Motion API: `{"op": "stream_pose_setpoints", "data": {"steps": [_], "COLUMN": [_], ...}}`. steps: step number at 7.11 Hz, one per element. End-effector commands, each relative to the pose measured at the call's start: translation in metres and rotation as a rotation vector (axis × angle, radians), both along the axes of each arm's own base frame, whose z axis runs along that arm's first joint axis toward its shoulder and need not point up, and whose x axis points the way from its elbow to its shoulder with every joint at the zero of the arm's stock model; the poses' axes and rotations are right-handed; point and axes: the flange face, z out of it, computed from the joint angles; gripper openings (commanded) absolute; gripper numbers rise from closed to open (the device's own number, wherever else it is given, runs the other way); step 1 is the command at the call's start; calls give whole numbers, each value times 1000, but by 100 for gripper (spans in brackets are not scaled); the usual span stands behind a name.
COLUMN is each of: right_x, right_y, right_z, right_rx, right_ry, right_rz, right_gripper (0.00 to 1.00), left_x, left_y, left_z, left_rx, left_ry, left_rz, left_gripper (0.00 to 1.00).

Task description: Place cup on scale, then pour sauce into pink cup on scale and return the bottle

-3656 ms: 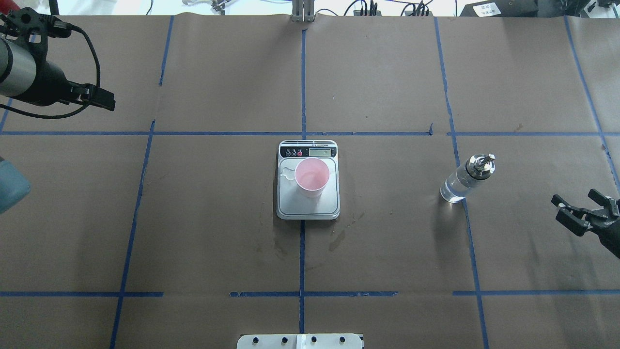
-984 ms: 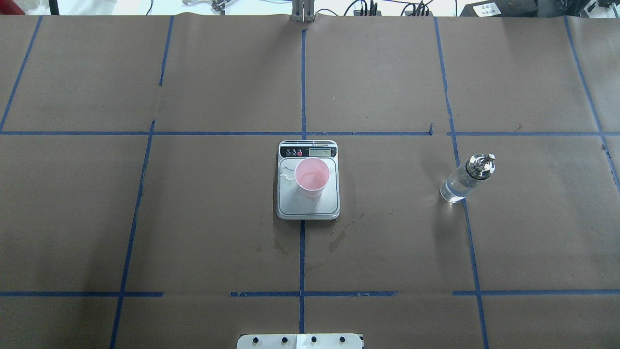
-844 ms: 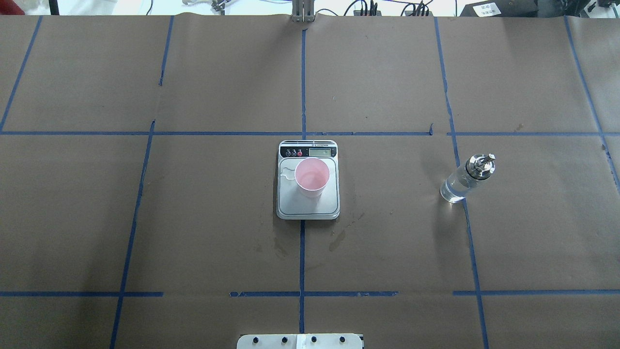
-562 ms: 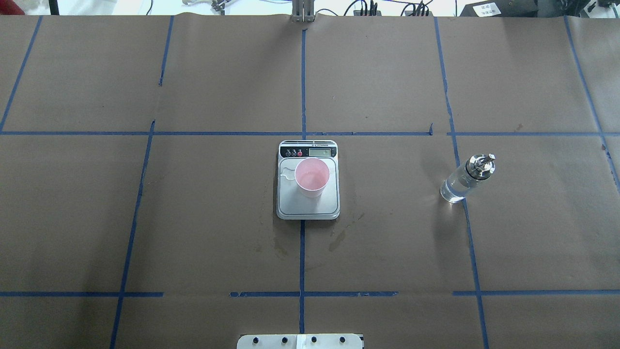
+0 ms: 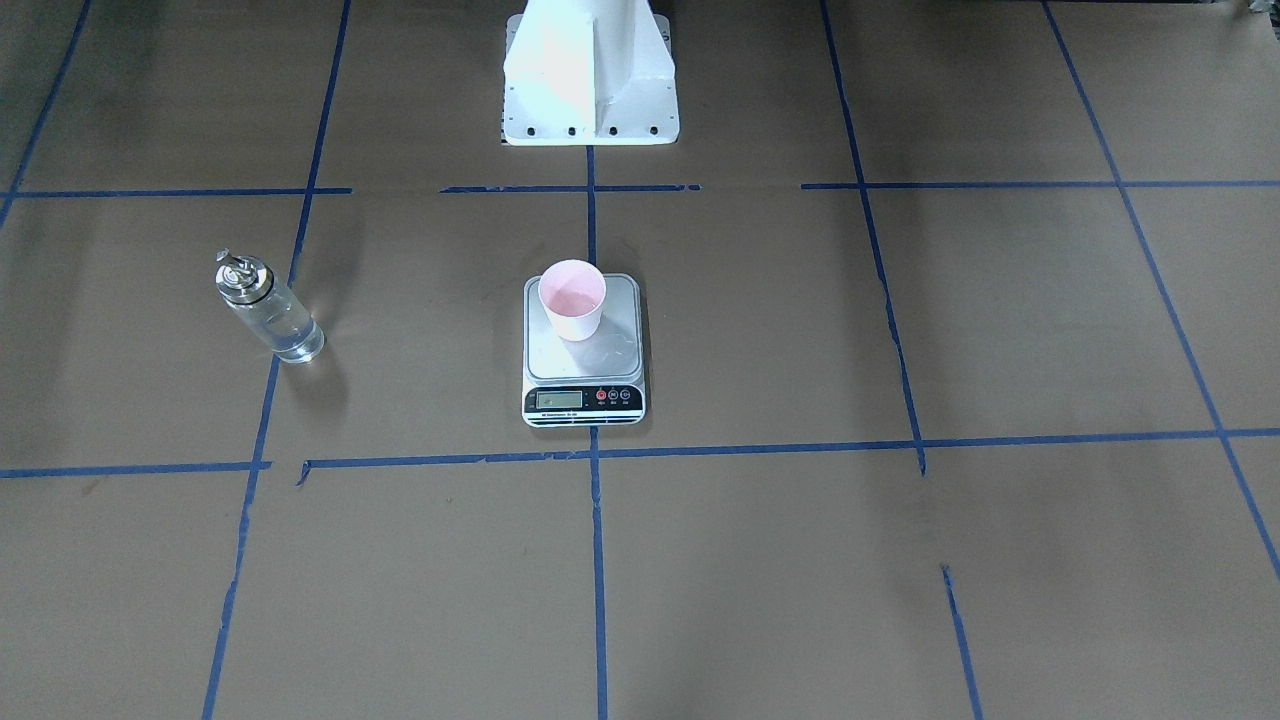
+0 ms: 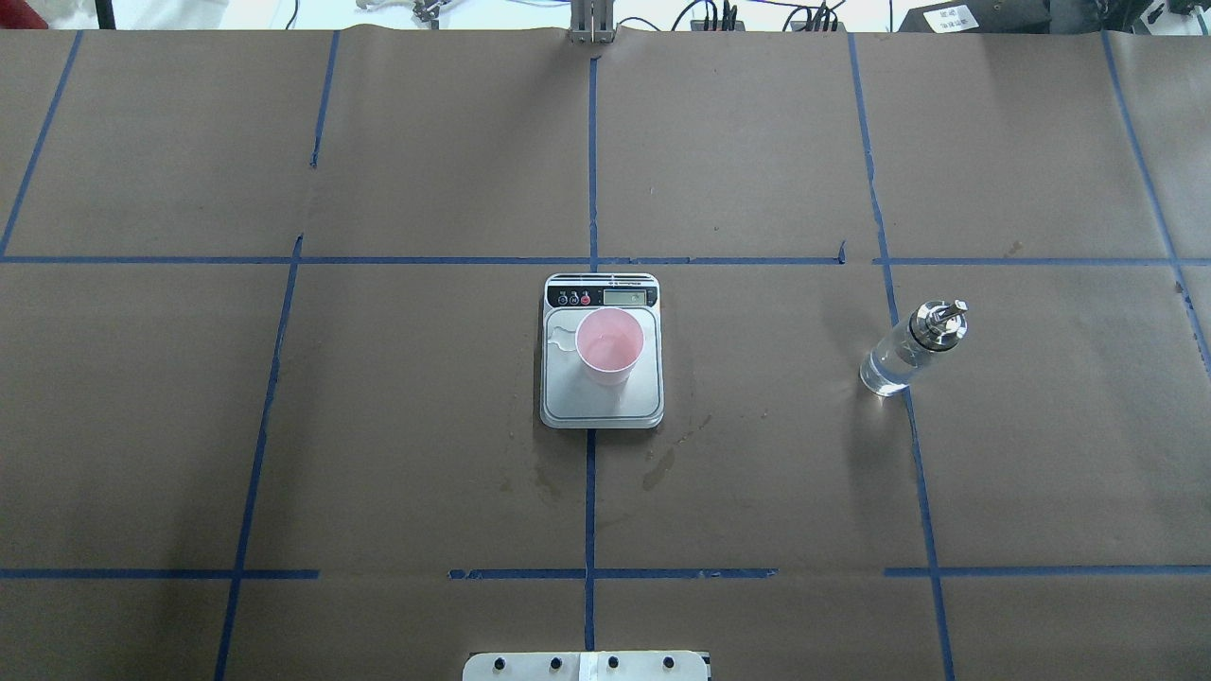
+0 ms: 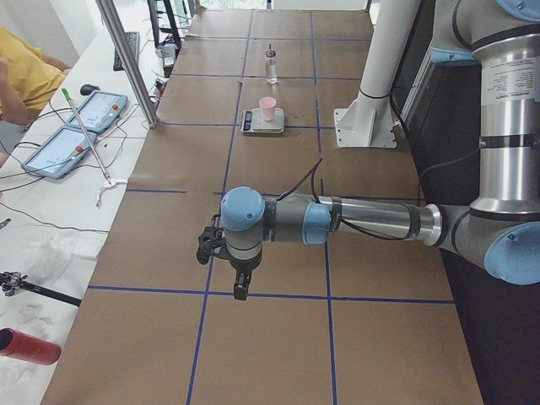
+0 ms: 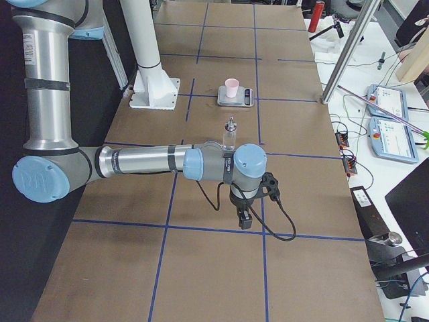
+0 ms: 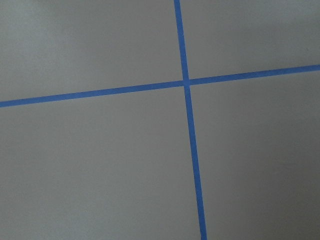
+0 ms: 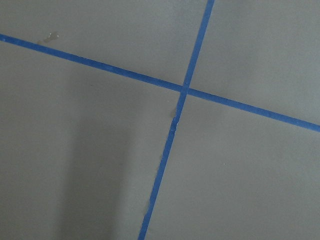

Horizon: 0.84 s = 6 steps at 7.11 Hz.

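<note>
Matt brown paper table (image 6: 378, 426), steel-topped scale (image 6: 602, 402), glass bottle (image 6: 894, 364)

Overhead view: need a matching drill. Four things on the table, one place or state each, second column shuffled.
Things:
1. cup
2. scale
3. bottle
4. base

Places or states:
a. upright on a tape line, on the robot's right
b. standing on the steel platform
c. across the centre tape line, display away from the robot
d. white, at the robot's edge of the table

Pairs: 1-b, 2-c, 3-a, 4-d
</note>
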Motion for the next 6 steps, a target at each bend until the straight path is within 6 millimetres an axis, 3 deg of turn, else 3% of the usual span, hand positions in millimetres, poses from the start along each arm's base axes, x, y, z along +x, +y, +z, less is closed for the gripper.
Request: {"op": "stream_pose_setpoints", "data": {"steps": [1,2,3,4,6], "right_x": [-4,-8,-11,-11,-11], "right_y": [1,1,1,-1,-1], "right_z": [4,4,2,0,-1], "right_rx": [-14,-15,-10,3,16], "right_ry": [-1,-6,-7,-6,-3], "right_rz": [-5,-10,-16,-18,-20], "right_gripper": [100,100,100,100,100], "left_x": [8,7,8,7,7], "left_y": [3,-2,-5,-16,-13], "left_z": [0,-7,0,-14,-18], "left_rx": [-8,-3,-9,13,6], "left_ry": [100,99,89,42,39], "left_rz": [7,3,8,14,13], "left_gripper": [100,100,100,100,100]}}
